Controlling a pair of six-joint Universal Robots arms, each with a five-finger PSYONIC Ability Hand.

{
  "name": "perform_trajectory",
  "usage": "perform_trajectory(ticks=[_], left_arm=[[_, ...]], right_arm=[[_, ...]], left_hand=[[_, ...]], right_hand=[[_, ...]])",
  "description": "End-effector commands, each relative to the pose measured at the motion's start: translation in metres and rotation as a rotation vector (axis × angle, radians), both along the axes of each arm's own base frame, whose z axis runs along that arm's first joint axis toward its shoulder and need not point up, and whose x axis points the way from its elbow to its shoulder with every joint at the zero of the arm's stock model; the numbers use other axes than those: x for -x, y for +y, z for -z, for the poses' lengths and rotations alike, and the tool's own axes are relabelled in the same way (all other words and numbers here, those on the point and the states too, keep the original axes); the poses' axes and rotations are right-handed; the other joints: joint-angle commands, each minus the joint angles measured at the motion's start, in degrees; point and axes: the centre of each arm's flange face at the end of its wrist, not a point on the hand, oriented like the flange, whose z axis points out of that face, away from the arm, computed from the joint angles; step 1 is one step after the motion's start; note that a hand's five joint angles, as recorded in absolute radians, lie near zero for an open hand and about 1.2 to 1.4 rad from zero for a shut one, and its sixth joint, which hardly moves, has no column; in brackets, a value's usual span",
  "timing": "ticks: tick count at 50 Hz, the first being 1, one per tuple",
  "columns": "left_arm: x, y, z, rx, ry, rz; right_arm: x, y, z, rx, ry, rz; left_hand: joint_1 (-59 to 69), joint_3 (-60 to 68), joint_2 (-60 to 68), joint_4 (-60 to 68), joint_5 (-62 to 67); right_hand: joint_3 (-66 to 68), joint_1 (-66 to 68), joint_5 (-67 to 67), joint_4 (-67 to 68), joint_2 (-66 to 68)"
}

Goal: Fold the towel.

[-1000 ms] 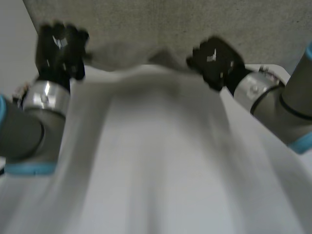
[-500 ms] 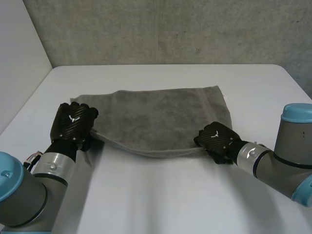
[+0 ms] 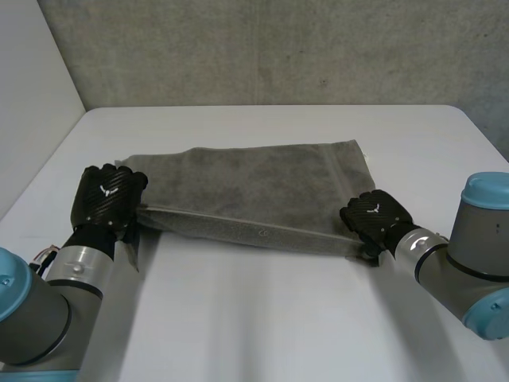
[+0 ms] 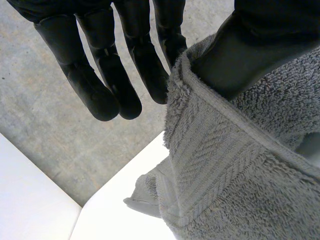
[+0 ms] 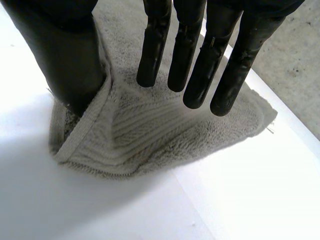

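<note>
Towel (image 3: 254,187) first: you have it lying grey across the middle of the white table (image 3: 262,326), long sides running left to right, well short of the far edge where the concrete wall (image 3: 278,48) rises. Its far part lies flat. Its near long edge runs as a straight band from one hand to the other, with a thin shadow under it.

Your left hand (image 3: 107,199) is at the towel's near left corner, knuckles up. From its wrist camera you can see the hem raised off the table and running up between the thumb (image 4: 250,45) and the nearest finger (image 4: 169,30). The thumb sits against one face of the cloth and that finger against the other, so the hand is pinching the corner. The other fingers are straight, a little apart and clear of the cloth.

Your right hand (image 3: 378,216) is at the near right corner, low over the table. Its wrist camera shows the thumb (image 5: 70,60) set against the hem, which stands up along it. The straight, slightly spread fingers (image 5: 192,60) are on the other side of that raised fold, above cloth that lies on the table. That reads as the hand opening to let go of the hem. The towel's far right corner lies flat beyond the fingertips.
</note>
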Motion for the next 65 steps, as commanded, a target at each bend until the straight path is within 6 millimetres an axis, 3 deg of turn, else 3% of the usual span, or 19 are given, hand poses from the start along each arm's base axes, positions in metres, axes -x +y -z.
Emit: perform_trajectory(ticks=[1,4,7,9,15,20,22,27,31,35,37,38,43,50,52,53,54,61,65], left_arm=[[0.0,0.0,0.0,0.0,0.0,0.0],[0.0,-0.001,-0.001,0.001,0.0,-0.002],[-0.003,-0.002,0.0,-0.001,0.001,-0.01],[-0.003,-0.003,0.0,-0.001,0.001,-0.011],[-0.003,-0.003,-0.001,0.002,0.002,-0.013],[-0.005,-0.005,-0.004,0.011,0.005,-0.023],[-0.008,-0.007,-0.006,0.018,0.008,-0.034],[-0.009,-0.005,-0.018,0.05,0.021,-0.037],[-0.009,-0.004,-0.02,0.054,0.028,-0.036],[-0.01,-0.003,-0.022,0.058,0.026,-0.038],[-0.011,-0.004,-0.021,0.058,0.021,-0.042],[-0.013,-0.004,-0.02,0.055,0.02,-0.048],[-0.015,-0.006,-0.02,0.053,0.021,-0.054],[-0.015,-0.006,-0.019,0.049,0.019,-0.052],[-0.015,-0.005,-0.018,0.046,0.018,-0.052],[-0.014,-0.005,-0.017,0.045,0.016,-0.051],[-0.014,-0.005,-0.017,0.045,0.015,-0.051],[-0.014,-0.005,-0.018,0.048,0.014,-0.05],[-0.012,0.001,-0.017,0.034,0.01,-0.039]], right_arm=[[0.003,0.0,0.001,-0.015,0.013,0.023],[0.003,0.0,0.001,-0.017,0.015,0.027],[0.004,-0.002,0.0,-0.015,0.014,0.03],[0.006,-0.006,-0.001,-0.011,0.014,0.041],[0.01,-0.011,-0.004,-0.029,0.024,0.051],[0.021,-0.024,-0.037,0.034,0.002,0.085],[0.023,-0.019,-0.083,0.173,-0.027,0.077],[0.022,-0.012,-0.104,0.251,-0.054,0.048],[0.021,-0.01,-0.097,0.23,-0.033,0.022],[0.029,-0.01,-0.064,0.179,0.17,-0.02],[0.036,-0.011,-0.053,0.16,0.245,-0.02],[0.04,-0.009,-0.045,0.138,0.291,-0.016],[0.051,-0.018,-0.03,0.078,0.298,0.069],[0.057,-0.028,-0.015,0.024,0.243,0.102],[0.057,-0.027,-0.01,0.008,0.244,0.096],[0.057,-0.027,-0.01,0.008,0.244,0.096],[0.056,-0.028,-0.009,0.008,0.246,0.091],[0.056,-0.029,-0.021,0.032,0.226,0.085],[0.055,-0.022,-0.058,0.123,0.173,0.067]], left_hand=[[-1.8,-8.62,-6.33,-6.47,-14.45],[-1.8,-8.62,-6.33,-6.47,-14.45],[-1.8,-8.62,-6.33,-6.47,-14.45],[-1.8,-8.62,-6.33,-6.47,-14.45],[-1.8,-8.62,-6.33,-6.47,-14.45],[-1.8,-8.62,-6.33,-6.47,-14.45],[-1.8,-8.62,-6.33,-6.47,-14.45],[-1.8,-8.62,-6.33,-6.47,-14.45],[-1.8,-8.62,-6.33,-6.47,-14.45],[-1.8,-8.62,-6.33,-6.47,-14.45],[-1.8,-8.62,-6.33,-6.47,-14.45],[-1.8,-8.62,-6.33,-6.47,-14.45],[-1.8,-8.62,-6.33,-6.47,-14.45],[-1.8,-8.62,-6.33,-6.47,-14.45],[-1.8,-8.62,-6.33,-6.47,-14.45],[-1.8,-8.62,-6.33,-6.47,-14.45],[-1.8,-8.62,-6.33,-6.47,-14.45],[-1.8,-8.62,-6.33,-6.47,-14.45],[-1.8,-8.62,-6.33,-6.47,-14.45]], right_hand=[[-0.61,-0.38,0.42,-0.51,-0.96],[1.25,1.48,2.28,1.35,0.9],[15.04,15.27,16.08,15.14,14.69],[35.77,36.0,36.81,35.87,35.42],[37.69,37.92,38.72,37.79,37.34],[37.69,37.92,38.72,37.79,37.34],[37.69,37.92,38.72,37.79,37.34],[37.69,37.92,38.72,37.79,37.34],[37.69,37.92,38.72,37.79,37.34],[37.69,37.92,38.72,37.79,37.34],[28.5,28.73,29.53,28.6,28.15],[13.01,13.24,14.05,13.11,12.66],[5.81,6.04,6.84,5.91,5.46],[9.66,9.89,10.69,9.76,9.31],[20.83,21.07,21.87,20.93,20.49],[20.93,21.16,21.96,21.03,20.58],[37.52,37.75,38.56,37.62,37.17],[37.69,37.92,38.72,37.79,37.34],[37.69,37.92,38.72,37.79,37.34]])
